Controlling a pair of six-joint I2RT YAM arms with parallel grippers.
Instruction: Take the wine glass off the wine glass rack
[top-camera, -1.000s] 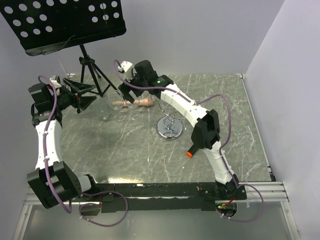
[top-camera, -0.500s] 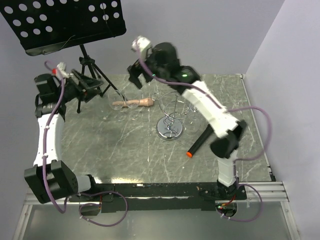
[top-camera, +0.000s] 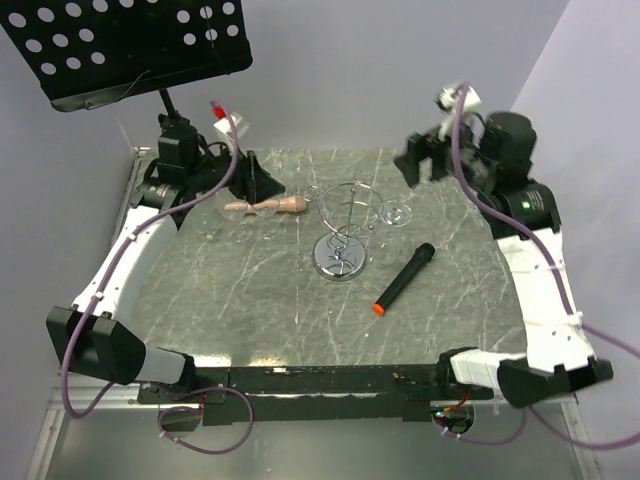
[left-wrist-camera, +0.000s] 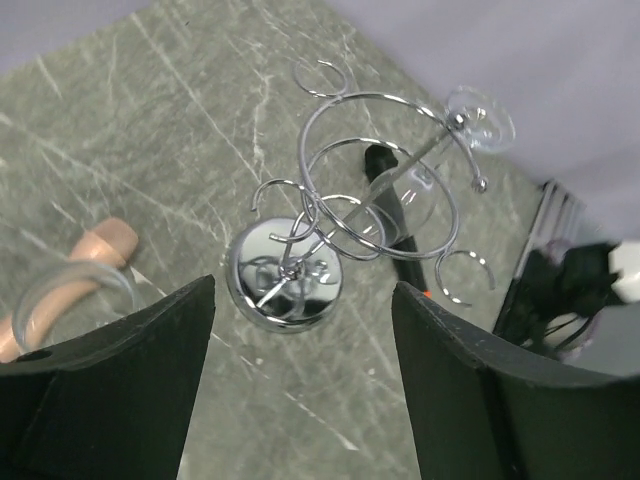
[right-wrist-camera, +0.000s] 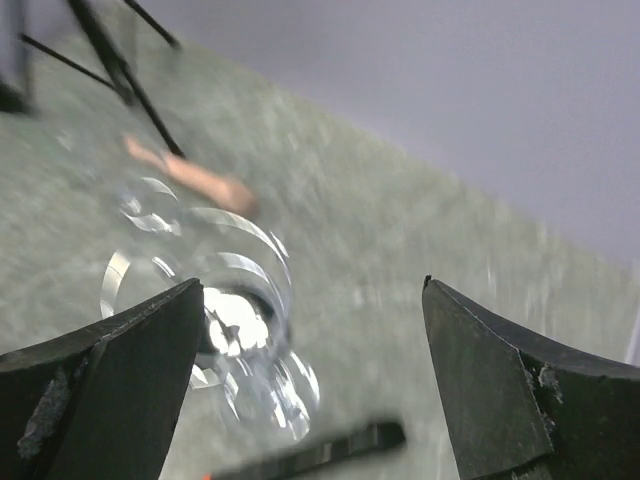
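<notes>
Starting at my left: my left pincer (top-camera: 258, 182) hangs above the table (top-camera: 250, 310) with its fingers spread wide and nothing between them. Just under it and a touch to its left lies a clear glass (top-camera: 210, 222), next to a turned wooden piece (top-camera: 265, 207) lying flat. I can't tell whether the two touch.

Ahead of that pincer and below it stands the wine glass rack (top-camera: 341, 258), framed between the two fingers in my left wrist view, with its shiny disc on the table, the post up and the wire loops fanned out on top. And there's the prize: the wine glass (top-camera: 396, 214) still hangs on the rack, on the side away from my left pincer, foot riding above a wire arm and bowl below.

Further right, a black stick with an orange tip (top-camera: 404, 278) lies on the table beside the rack's base, apart from it.

My right pincer (top-camera: 420, 163) is also wide open and empty, up high, with the hanging glass ahead and below. Its wrist view is too blurred for detail.

My read: nothing is gripped, so this is the approach. The right pincer is on the glass's side. Next I'd drop to stem level, close gently on the stem, then slide the glass outward along its wire arm without tipping the rack.
</notes>
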